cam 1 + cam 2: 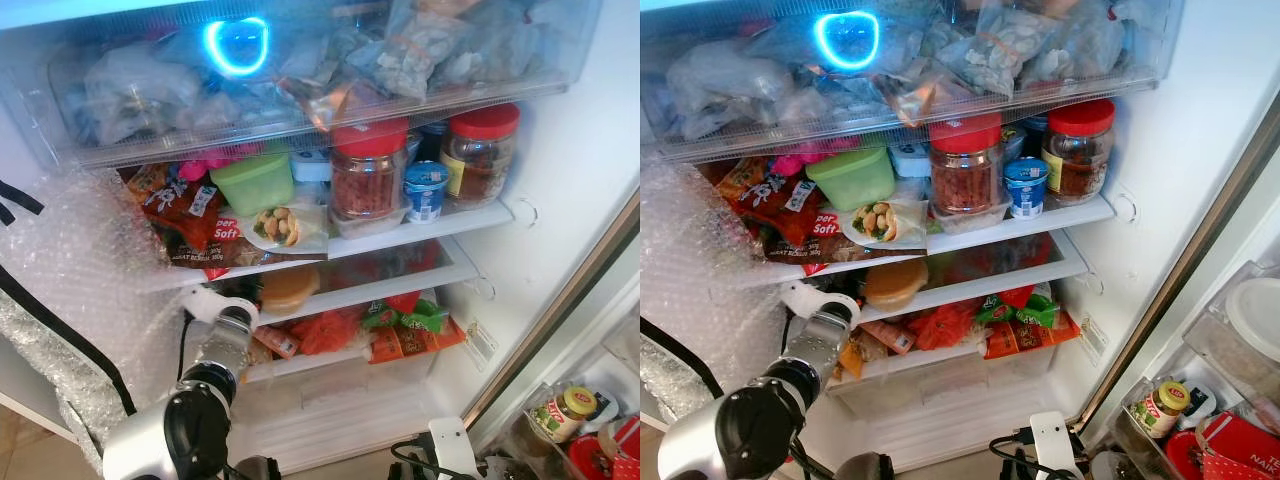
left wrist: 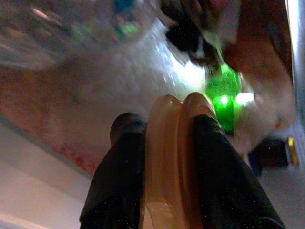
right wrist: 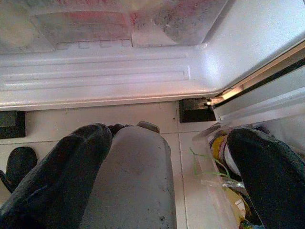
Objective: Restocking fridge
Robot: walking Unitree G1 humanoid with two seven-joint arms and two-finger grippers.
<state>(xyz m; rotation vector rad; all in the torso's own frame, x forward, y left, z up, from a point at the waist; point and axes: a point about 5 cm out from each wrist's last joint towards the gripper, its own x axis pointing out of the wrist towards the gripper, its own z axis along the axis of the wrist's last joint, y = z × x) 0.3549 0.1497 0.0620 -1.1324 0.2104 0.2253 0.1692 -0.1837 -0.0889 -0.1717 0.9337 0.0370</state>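
The robot is standing before an open fridge (image 1: 560,180) and reaching its left arm onto the middle shelf (image 1: 400,285), where a round tan container (image 1: 288,288) is sitting just beyond the wrist. In the left wrist view the left gripper (image 2: 174,143) is pinching that tan container (image 2: 174,157) between its two black fingers (image 2: 119,171), with the rim standing up between the pads. The main risk, as I judge it, is crowding: the shelf is packed, with red snack packets (image 1: 325,330) just below and a bag of bread (image 1: 280,226) on the shelf above, so a push too deep or too high could be knocking things loose or tipping the container off the shelf edge when it is let go. A thin pinch on a rim could also be slipping. The right gripper (image 3: 167,157) is hanging low by the fridge base with fingers spread wide; a pale grey object (image 3: 131,181) is lying between them, touching one finger and well clear of the other, so it is not clamped.
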